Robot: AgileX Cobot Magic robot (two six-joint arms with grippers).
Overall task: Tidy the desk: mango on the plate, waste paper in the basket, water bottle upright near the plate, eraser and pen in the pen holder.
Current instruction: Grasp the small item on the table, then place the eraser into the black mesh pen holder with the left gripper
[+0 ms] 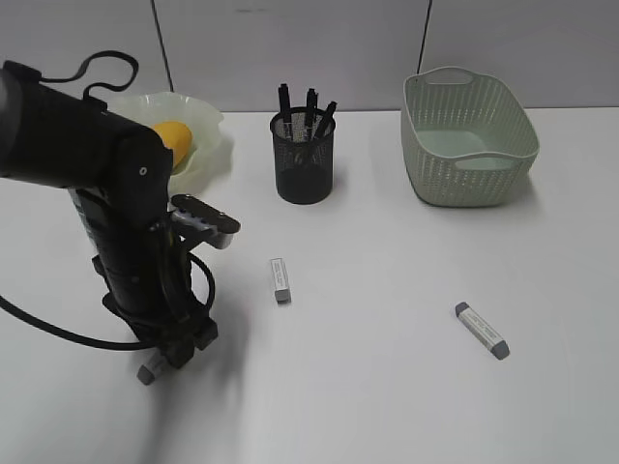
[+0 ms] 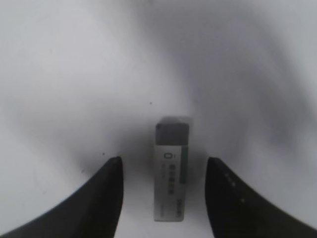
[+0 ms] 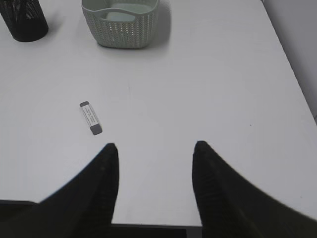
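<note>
On the white counter (image 1: 387,387) at lower left, our left gripper (image 2: 163,191) straddles an eraser (image 2: 172,168), jaws spread, nothing clasped yet; if we close off-centre, it may twist or skid away. The right gripper (image 3: 154,168) hangs released and empty. The eraser is a small white bar, grey-capped, lying flat.

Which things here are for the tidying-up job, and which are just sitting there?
For the job:
- eraser between the open left gripper
- two other erasers
- pen holder
- mango on the plate
- basket
- desk

Just there:
- grey wall behind the desk; no other loose thing shows
</note>
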